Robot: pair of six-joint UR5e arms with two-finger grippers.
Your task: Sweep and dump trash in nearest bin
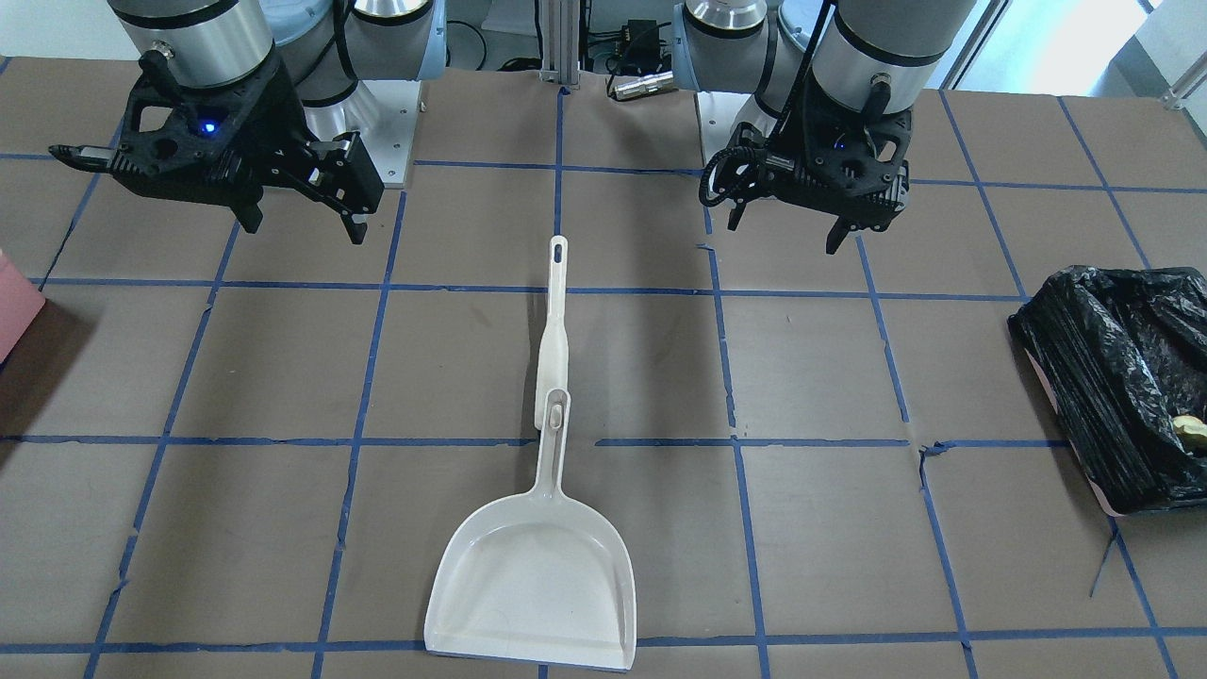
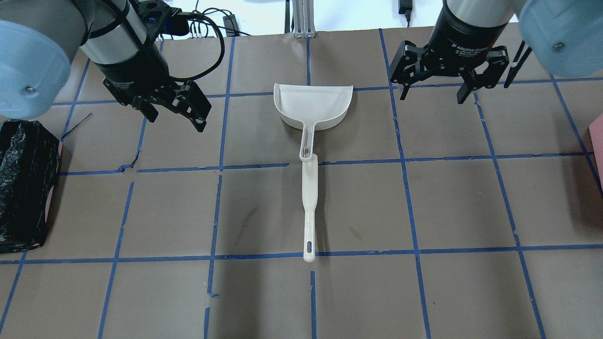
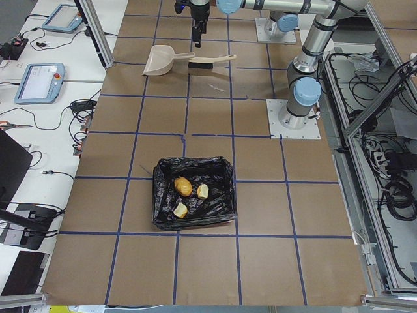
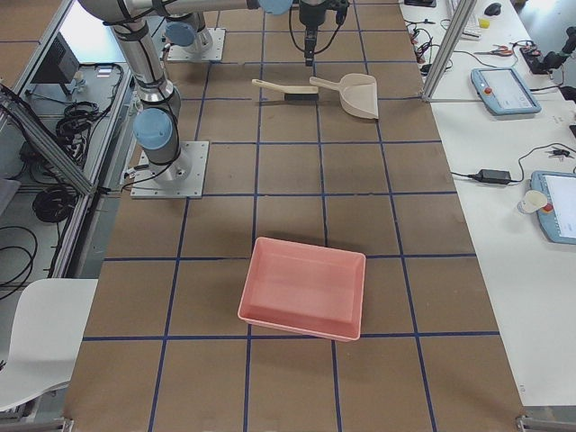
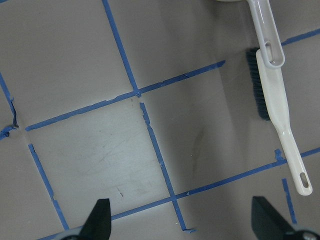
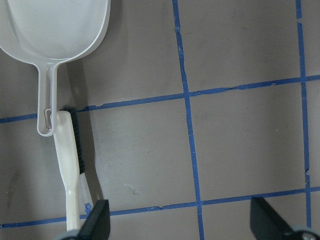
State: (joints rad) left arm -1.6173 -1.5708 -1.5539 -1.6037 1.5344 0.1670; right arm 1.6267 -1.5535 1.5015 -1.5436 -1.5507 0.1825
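The trash lies inside the bin [image 3: 223,171], which is lined with a black bag: an orange-brown lump [image 3: 184,187] and two pale chunks [image 3: 202,191]. One pale piece [image 1: 1193,429] also shows in the front view. The bin [image 2: 23,188] stands at the table's left end. A white dustpan [image 2: 313,106] and a white brush [image 2: 310,207] lie end to end mid-table, the dustpan's handle overlapping the brush's head. My left gripper [image 2: 176,121] hangs open and empty left of the dustpan. My right gripper [image 2: 432,98] hangs open and empty to its right.
A bare pink tray [image 4: 301,288] sits at the table's right end. Brown paper with blue tape lines covers the table [image 2: 452,207]. Tablets and cables lie on side benches [image 3: 39,81] past the far edge.
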